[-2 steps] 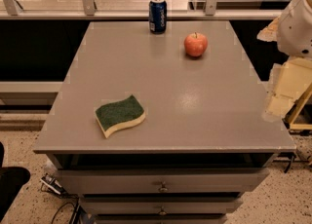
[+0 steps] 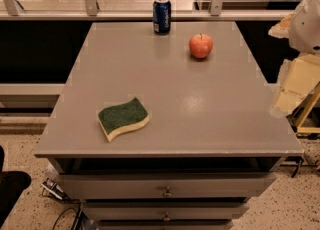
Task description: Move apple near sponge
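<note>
Nearest the camera, below the front edge of the desk [image 2: 210, 129], a stack of drawers [image 2: 125, 186] with small metal knobs shows no label or writing. On the desktop, the sponge [image 2: 123, 118] lies flat toward the front-left corner, green scrubbing side up and pale foam showing along its wavy edge. Further back, off the right edge of the desk and about halfway along it, the gripper [image 2: 289, 93] hangs as a pale cream shape below the robot's white arm, clear of the surface and touching nothing; whether it is open or closed cannot be told. Beyond it, the apple [image 2: 200, 46] stands upright near the back-right corner, stem up, well apart from the sponge. It is likely firm, smooth and moderately heavy, apt to roll if nudged and to bruise if squeezed hard, so a hold across its widest part, at mid-height and from opposite sides, looks safest. Farthest away, a blue can [image 2: 161, 15] stands upright at the middle of the back edge, left of the apple. It carries pale markings, but no brand or word can be read.
</note>
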